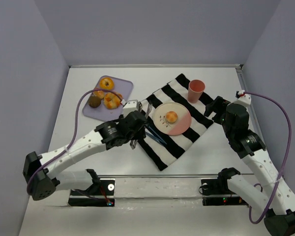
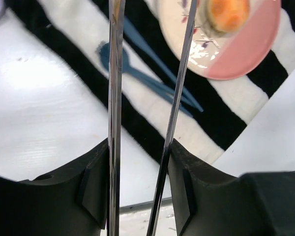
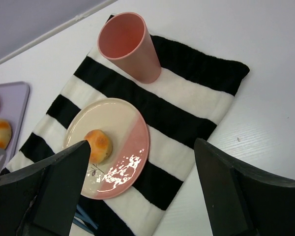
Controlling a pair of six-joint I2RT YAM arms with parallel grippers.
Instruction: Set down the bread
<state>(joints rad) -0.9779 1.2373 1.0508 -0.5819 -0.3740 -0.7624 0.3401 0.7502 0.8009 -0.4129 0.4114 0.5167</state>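
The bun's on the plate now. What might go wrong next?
1. The tongs in the left hand hang close to the bread on the plate. A careless pull-away might nudge it so it rolls off.
2. The tongs could snag the blue cutlery lying beneath them and drag the striped cloth.

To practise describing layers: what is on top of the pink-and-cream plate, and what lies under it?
On the plate sits one small golden bun. Under it lies the black-and-white striped cloth; whatever lies directly beneath the plate is hidden.
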